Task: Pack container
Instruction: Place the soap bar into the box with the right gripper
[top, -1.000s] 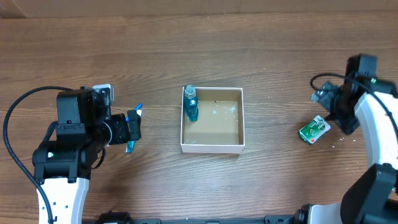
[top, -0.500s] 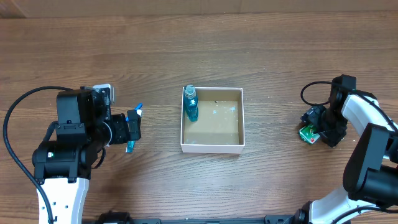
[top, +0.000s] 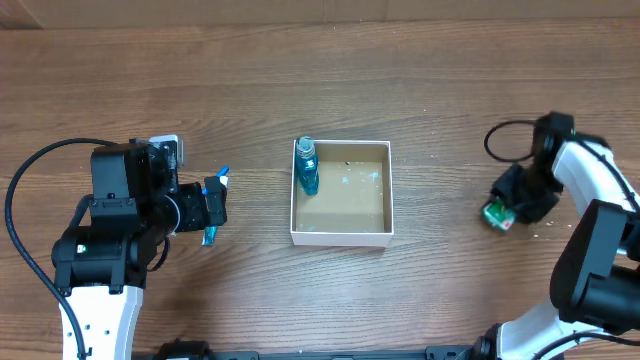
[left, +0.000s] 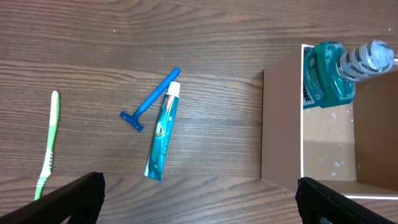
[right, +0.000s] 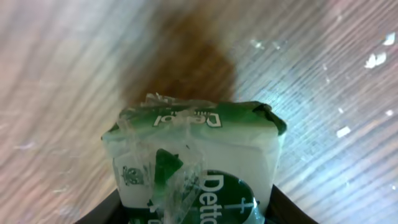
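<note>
The container (top: 340, 239), a white-walled square box with a brown floor, sits mid-table; its near wall (left: 280, 124) also shows in the left wrist view. A teal mouthwash bottle (top: 306, 166) stands inside by its left wall, and shows as the mouthwash bottle (left: 333, 81) from the left wrist. My right gripper (top: 508, 203) is at the far right, shut on a green-and-white soap pack (top: 494, 214). In the right wrist view the soap pack (right: 199, 155) fills the gap of that gripper (right: 193, 211), both jaws against its sides. My left gripper (left: 199, 199) is open and empty, left of the container.
On the wood left of the container lie a teal toothpaste tube (left: 161, 134), a blue razor (left: 151, 101) and a green toothbrush (left: 48, 146). White specks dot the table near the soap pack.
My right gripper has come onto the soap pack and its jaws have closed in against it. The pack has shifted slightly left. The left arm has not moved.
</note>
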